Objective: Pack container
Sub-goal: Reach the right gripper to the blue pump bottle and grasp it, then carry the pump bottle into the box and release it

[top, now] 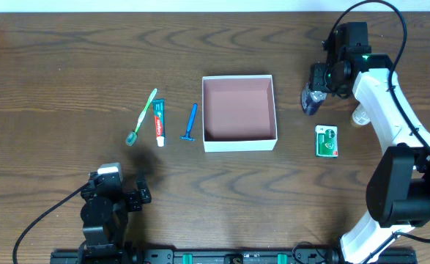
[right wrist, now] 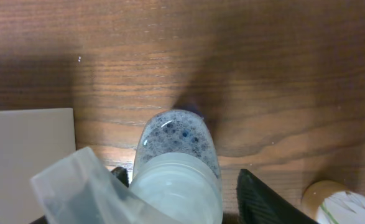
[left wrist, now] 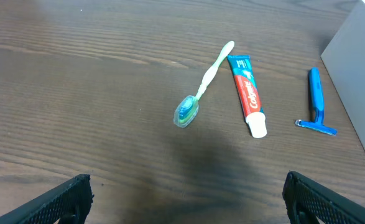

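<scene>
The container (top: 239, 112) sits open and empty at table centre. At its 3 o'clock the right gripper (top: 313, 95) straddles a clear, blue-speckled bottle (right wrist: 176, 162), one finger against it and a gap showing at the other, so a firm clamp cannot be confirmed; the left gripper (left wrist: 185, 186) stands wide open, holding nothing. Risk: the rounded bottle may slip on lifting, or clip the thin wall and shove the box; legible writing is "Colgate" on the toothpaste (left wrist: 247, 93) at 9 o'clock, packet (top: 326, 141) print unreadable.
</scene>
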`<control>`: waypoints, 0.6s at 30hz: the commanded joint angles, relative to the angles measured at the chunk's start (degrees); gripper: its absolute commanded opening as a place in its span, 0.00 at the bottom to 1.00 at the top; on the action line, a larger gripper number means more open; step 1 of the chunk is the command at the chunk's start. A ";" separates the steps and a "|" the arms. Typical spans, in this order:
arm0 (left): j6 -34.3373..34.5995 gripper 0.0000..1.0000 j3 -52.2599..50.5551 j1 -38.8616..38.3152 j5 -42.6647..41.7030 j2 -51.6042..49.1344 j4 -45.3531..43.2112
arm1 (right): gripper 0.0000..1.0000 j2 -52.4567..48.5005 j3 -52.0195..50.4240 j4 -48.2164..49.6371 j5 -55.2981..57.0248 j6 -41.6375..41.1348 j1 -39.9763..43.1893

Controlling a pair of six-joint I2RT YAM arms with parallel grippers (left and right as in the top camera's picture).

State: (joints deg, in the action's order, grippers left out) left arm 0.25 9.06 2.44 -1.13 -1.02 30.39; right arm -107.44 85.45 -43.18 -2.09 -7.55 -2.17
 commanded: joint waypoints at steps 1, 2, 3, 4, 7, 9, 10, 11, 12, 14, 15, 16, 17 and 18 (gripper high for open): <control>0.92 0.98 -0.81 -0.26 0.09 -0.02 0.04 | 0.49 -0.48 1.01 0.15 0.61 -0.48 -0.46; 0.92 0.98 -0.81 -0.26 0.09 -0.02 0.04 | 0.47 -0.48 1.01 0.15 0.61 -0.50 -0.46; 0.92 0.98 -0.81 -0.26 0.09 -0.02 0.04 | 0.47 -0.48 1.01 0.11 0.59 -0.48 -0.46; 0.92 0.98 -0.81 -0.26 0.09 -0.02 0.04 | 0.45 -0.48 1.01 -0.07 0.59 -0.48 -0.46; 0.92 0.98 -0.81 -0.26 0.09 -0.02 0.04 | 0.40 -0.48 1.01 -0.63 0.59 -0.04 -0.46; 0.92 0.98 -0.81 -0.26 0.09 -0.02 0.04 | 0.38 -0.48 1.01 -1.05 0.59 0.15 -0.48; 0.92 0.98 -0.81 -0.26 0.09 -0.02 0.04 | 0.37 -0.48 1.01 -1.20 0.61 0.15 -0.52; 0.92 0.98 -0.81 -0.26 0.09 -0.02 0.07 | 0.36 -0.46 1.03 -1.22 0.61 0.17 -0.52; 0.92 0.98 -0.81 -0.26 0.09 -0.02 0.04 | 0.36 -0.37 1.05 -1.27 0.59 0.66 -0.52; 0.92 0.98 -0.81 -0.26 0.09 -0.02 0.04 | 0.36 0.28 1.44 -2.05 0.61 1.46 -0.57; 0.92 0.98 -0.81 -0.26 0.09 -0.02 0.04 | 0.36 0.83 2.01 -2.95 0.66 1.51 -0.57; 0.92 0.98 -0.81 -0.26 0.09 -0.02 0.04 | 0.35 1.36 2.67 -3.74 0.68 1.70 -0.66; 0.92 0.98 -0.81 -0.26 0.09 -0.02 0.04 | 0.33 2.16 3.69 -4.96 0.68 1.68 -0.81; 0.92 0.98 -0.81 -0.26 0.09 -0.02 0.04 | 0.29 3.06 4.96 -6.36 0.66 1.66 -1.07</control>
State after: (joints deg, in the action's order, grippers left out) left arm 0.25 9.06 2.46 -1.13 -1.02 30.41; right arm -107.39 87.02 -48.07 -1.85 -6.94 -2.24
